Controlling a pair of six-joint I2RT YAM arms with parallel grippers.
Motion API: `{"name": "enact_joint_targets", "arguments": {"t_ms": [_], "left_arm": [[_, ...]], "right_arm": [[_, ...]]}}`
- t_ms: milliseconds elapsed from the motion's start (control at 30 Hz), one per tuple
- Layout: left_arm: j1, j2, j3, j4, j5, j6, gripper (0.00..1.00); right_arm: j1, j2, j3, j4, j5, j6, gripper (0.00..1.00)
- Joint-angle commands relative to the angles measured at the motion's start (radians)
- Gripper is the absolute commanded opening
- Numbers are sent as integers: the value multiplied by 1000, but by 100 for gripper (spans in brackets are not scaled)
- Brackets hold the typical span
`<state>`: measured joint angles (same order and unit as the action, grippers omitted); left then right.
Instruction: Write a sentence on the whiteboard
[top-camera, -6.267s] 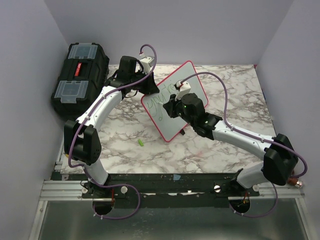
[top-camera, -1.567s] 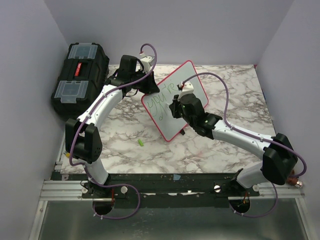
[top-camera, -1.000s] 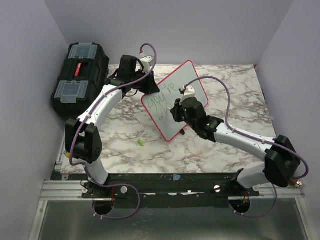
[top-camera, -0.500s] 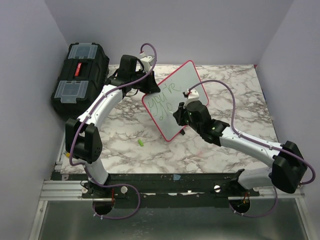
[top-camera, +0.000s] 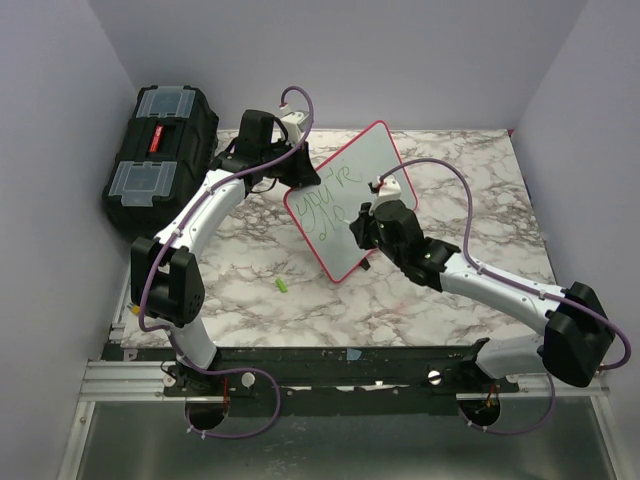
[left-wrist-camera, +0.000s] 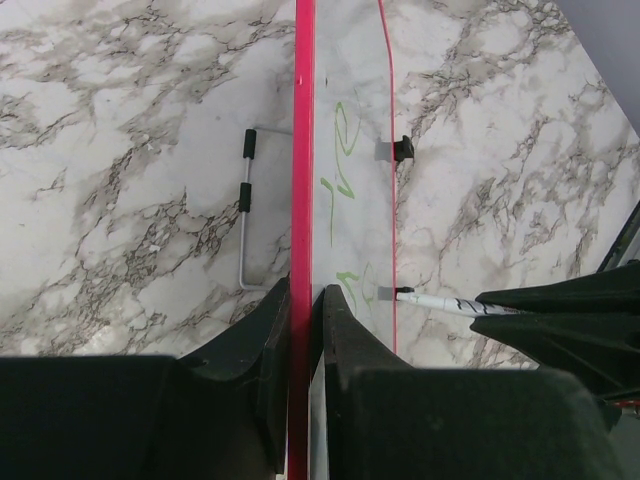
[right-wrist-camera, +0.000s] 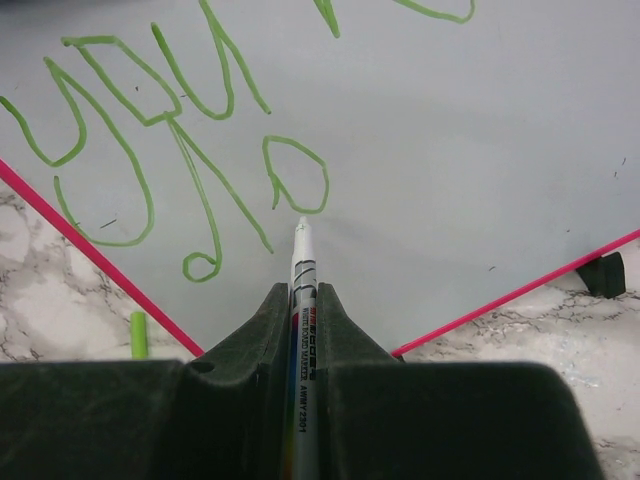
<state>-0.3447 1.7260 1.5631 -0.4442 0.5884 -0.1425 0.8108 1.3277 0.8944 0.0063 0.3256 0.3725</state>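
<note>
The whiteboard (top-camera: 367, 160) with its red-pink frame stands tilted on the marble table. My left gripper (top-camera: 298, 172) is shut on its upper left edge; in the left wrist view its jaws (left-wrist-camera: 303, 292) clamp the red frame (left-wrist-camera: 303, 120). The sentence (top-camera: 327, 198) is green lettering, "you're" with the start of a second line under it (right-wrist-camera: 150, 130). My right gripper (top-camera: 362, 228) is shut on a white marker (right-wrist-camera: 302, 300). The marker's tip is at the board (right-wrist-camera: 480, 150), just below a small green loop. The marker also shows in the left wrist view (left-wrist-camera: 440, 302).
A black toolbox (top-camera: 160, 150) with clear lid compartments stands at the far left. A small green cap (top-camera: 282, 286) lies on the table in front of the board and shows in the right wrist view (right-wrist-camera: 138, 335). The board's wire stand (left-wrist-camera: 245, 215) rests behind it. Walls enclose three sides.
My right gripper has moved down the board from the first line to the second. More green letters have appeared. The left arm has held the board still.
</note>
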Motion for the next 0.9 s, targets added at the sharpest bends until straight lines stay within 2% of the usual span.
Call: {"name": "enact_joint_targets", "arguments": {"t_ms": [0,367,867], "left_arm": [[-34,7,-38,-85,-1,73,0],[-33,13,-35,-84,0,78,0],[-33,19,-27,-86,4,78,0]], "right_arm": [[-21,-10,11,29,23,-8,1],[-93,-1,7,40,-27,-7,1],[-101,5,-15,86,-54,5,1]]}}
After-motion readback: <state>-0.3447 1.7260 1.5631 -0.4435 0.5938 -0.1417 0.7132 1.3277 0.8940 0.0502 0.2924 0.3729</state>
